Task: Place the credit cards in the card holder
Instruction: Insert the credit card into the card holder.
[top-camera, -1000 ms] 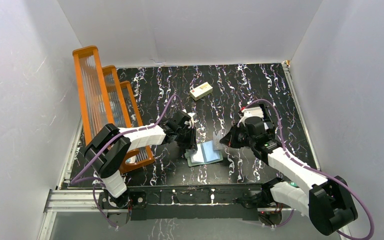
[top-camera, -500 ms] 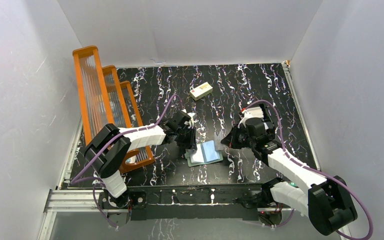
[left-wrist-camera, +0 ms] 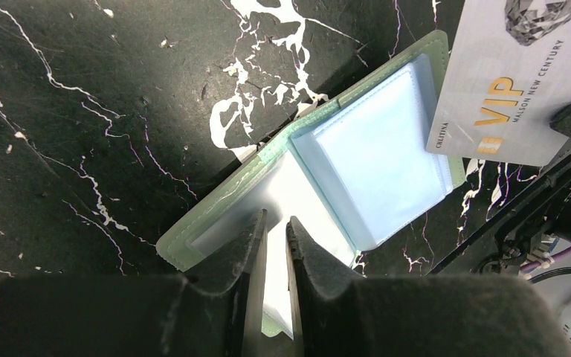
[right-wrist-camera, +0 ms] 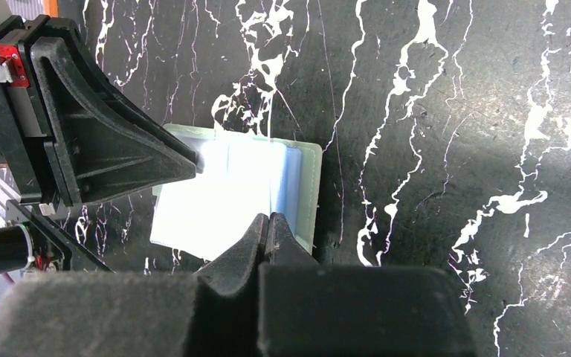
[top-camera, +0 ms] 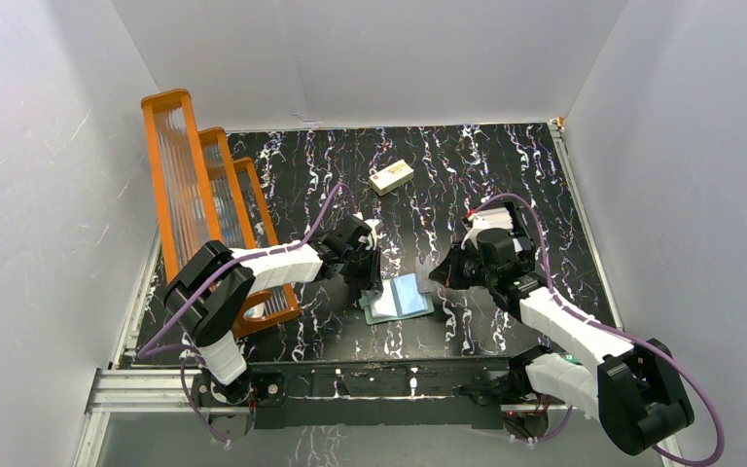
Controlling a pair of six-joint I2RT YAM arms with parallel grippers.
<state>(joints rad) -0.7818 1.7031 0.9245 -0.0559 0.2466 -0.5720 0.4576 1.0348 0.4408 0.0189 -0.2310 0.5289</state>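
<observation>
The card holder lies open on the black marbled table, pale green with shiny blue lining, also in the right wrist view. My left gripper is at its left half, jaws a narrow slit apart, over a glaring clear leaf. My right gripper is shut on a whitish credit card printed "VIP". The card hangs tilted just above the holder's right edge. In the right wrist view it is edge-on and barely shows.
An orange slatted rack stands along the left side. A cream block lies farther back at the middle. White walls enclose the table on three sides.
The right gripper has shifted very slightly with the card. The left arm and the card holder stay where they were.
</observation>
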